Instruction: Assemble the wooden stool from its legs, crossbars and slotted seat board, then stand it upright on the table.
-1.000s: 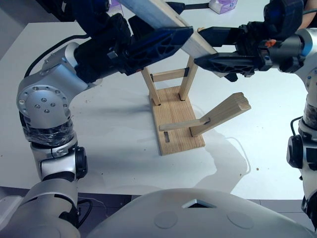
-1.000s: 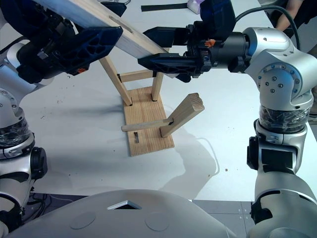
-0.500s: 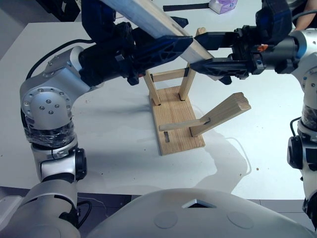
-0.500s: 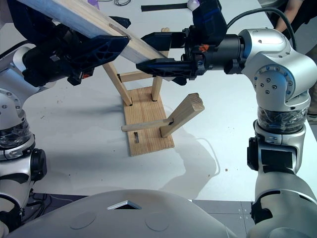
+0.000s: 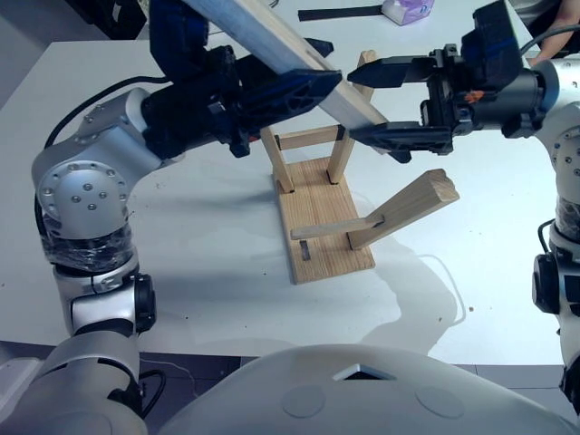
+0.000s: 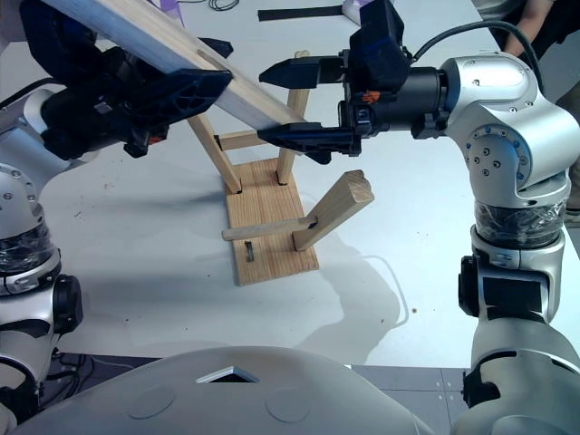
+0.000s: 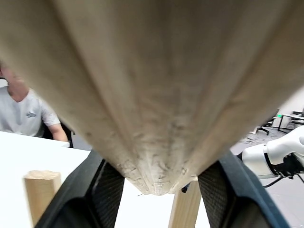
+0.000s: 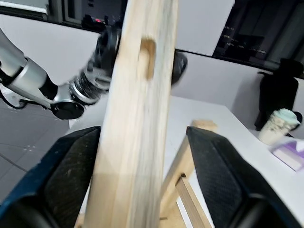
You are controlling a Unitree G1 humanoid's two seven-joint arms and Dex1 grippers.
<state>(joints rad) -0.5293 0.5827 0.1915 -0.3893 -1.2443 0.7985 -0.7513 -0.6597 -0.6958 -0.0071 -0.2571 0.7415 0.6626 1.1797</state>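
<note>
White table [image 5: 199,236]: leg [image 5: 272,32] gripped aloft over the board [image 5: 331,245]

Across the white table, showed a slotted board lying flat near the middle, long side running away from the robot, one slot [image 5: 305,251] open at the near end. Had two upright legs [image 5: 277,165] standing at the far end of the board, joined by a crossbar [image 5: 308,139]. Had a third leg [image 5: 410,204] leaning at the right edge of the board, lower end on the wood, upper end raised out to the right. Carried a second crossbar [image 5: 331,228], jutting from that leaning piece back over the board toward the left.

Above all this, held the gripped leg on a slant, high on the left and lower on the right. Was clamped in the left claw [image 5: 324,62], dark fingers pressed against either side of the wood. Crossed in front of the top of one upright leg; could not tell whether it touched.

Stood wide open at the right claw [image 5: 355,105], one finger [image 5: 399,68] above the lower end of the slanted leg and one below. Left a gap on the right side in the right wrist view. Showed a mortise [image 8: 147,51] cut into the face of that leg.

At the far edge, had a purple packet [image 5: 408,9] and a black strip [image 5: 335,13].
</note>
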